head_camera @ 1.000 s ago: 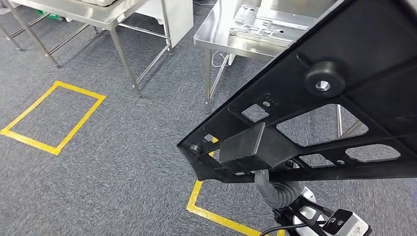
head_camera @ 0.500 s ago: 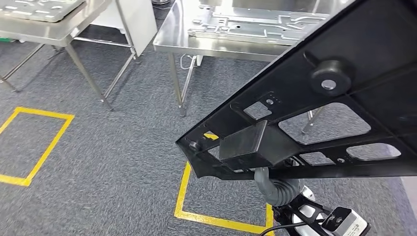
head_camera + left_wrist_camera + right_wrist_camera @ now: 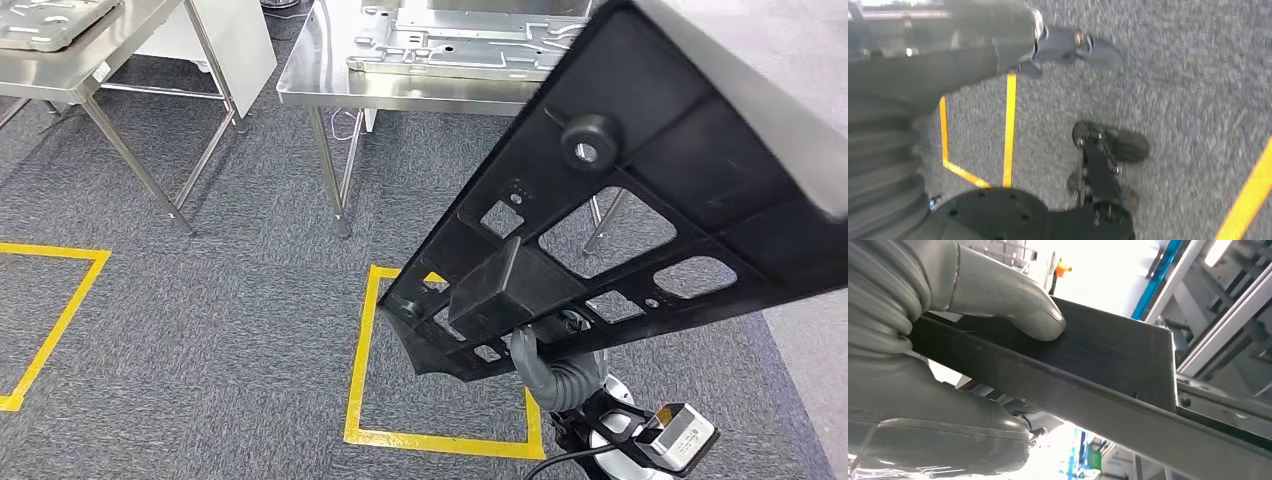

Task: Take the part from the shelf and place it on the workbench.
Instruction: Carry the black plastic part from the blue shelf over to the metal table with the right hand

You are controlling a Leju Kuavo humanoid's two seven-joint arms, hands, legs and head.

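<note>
Part-carrying is under way: the black part (image 3: 640, 230), a big flat plastic panel with cut-outs and a round boss, is being held up in the air, tilted and stretching from low near the robot's body up and away toward the right, high above the carpet and not yet over any table. Going from the left with the workbench (image 3: 330, 85) as the marker: to the left of that workbench another steel table (image 3: 90, 55) is standing with a grey tray on it, and a yellow floor square (image 3: 45, 310) is taped on the carpet in front of that; the workbench itself is already carrying flat grey metal parts; in front of the workbench and slightly right a second yellow box (image 3: 365, 400) is marked on the floor, and I judge that is the standing spot the robot is heading for. The panel is being carried raised and slanted, probably so its long edge clears the workbench edge on the approach. The left hand (image 3: 1068, 42) is hanging down over the carpet with nothing in it, its dark fingers looking loosely spread, though that picture is blurred. The right hand (image 3: 973, 355) is clamped on the panel's rim, its grey thumb (image 3: 1018, 305) pressing one face and the rest of the hand wrapped beneath.
</note>
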